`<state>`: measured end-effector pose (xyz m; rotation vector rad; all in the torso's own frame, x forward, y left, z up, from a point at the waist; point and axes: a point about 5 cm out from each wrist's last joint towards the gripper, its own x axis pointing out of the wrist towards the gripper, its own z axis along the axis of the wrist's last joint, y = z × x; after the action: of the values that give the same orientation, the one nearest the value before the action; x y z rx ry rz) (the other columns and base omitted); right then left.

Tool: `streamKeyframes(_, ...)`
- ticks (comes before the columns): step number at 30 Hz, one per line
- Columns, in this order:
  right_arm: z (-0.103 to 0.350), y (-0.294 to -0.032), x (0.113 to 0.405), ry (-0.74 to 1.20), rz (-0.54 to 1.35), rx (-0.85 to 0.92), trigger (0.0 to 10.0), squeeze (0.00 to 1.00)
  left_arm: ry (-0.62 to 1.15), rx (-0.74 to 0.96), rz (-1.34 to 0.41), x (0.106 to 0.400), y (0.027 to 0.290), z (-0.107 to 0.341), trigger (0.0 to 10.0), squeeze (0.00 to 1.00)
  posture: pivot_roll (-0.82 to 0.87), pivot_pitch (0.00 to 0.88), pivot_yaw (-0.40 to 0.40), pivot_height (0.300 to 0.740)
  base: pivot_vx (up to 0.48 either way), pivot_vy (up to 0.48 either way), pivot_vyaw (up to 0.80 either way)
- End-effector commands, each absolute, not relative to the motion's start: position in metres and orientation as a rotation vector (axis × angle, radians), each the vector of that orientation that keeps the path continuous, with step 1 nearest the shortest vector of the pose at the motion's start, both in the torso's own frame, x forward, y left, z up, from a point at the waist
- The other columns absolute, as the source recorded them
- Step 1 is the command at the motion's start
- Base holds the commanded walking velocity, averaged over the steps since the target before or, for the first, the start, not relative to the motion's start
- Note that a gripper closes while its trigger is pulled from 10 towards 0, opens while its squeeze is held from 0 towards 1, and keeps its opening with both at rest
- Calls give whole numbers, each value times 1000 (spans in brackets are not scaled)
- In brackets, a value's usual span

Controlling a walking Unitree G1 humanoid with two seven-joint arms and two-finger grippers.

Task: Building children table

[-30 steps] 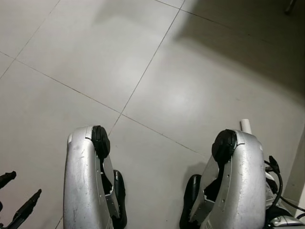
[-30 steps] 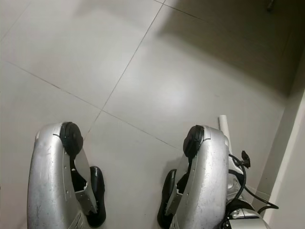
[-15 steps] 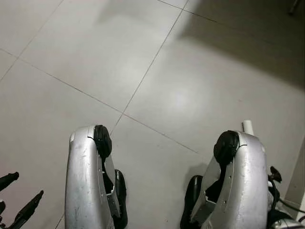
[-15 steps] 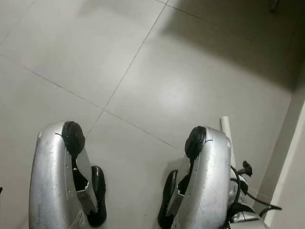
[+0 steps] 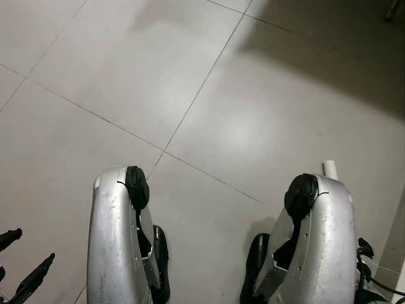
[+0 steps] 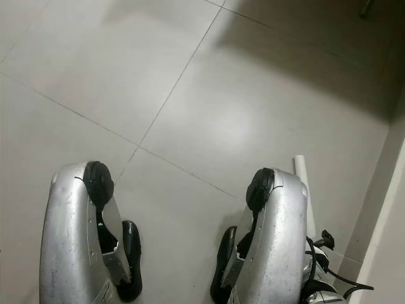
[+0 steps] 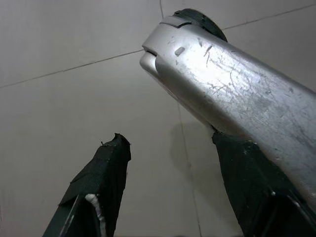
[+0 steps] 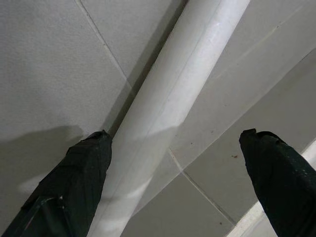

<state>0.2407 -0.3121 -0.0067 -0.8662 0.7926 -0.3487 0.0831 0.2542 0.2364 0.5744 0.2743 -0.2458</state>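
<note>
White tube (image 8: 182,98) on tiled floor (image 5: 240,95): lower wide-open right gripper (image 8: 177,163) squarely astride before closing, left gripper (image 7: 173,182) idle, spread.

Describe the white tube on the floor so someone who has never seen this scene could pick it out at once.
Start from the grey tiled floor and go to the robot's right leg. The white tube lies flat along that leg's outer side. It is the one pale, round, long piece there, and the right gripper hangs over it, jaws open.
</note>
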Motion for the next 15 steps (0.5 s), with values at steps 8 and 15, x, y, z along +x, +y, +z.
streamKeyframes(8,-38,-288,217,922,-208,-834,0,0,313,570,-244,81,257,234,10000,0,344,532,112,300,0,0,0)
streamKeyframes(15,-53,-269,207,970,-123,-727,0,0,316,569,-254,80,256,234,10000,0,343,534,120,300,0,0,0)
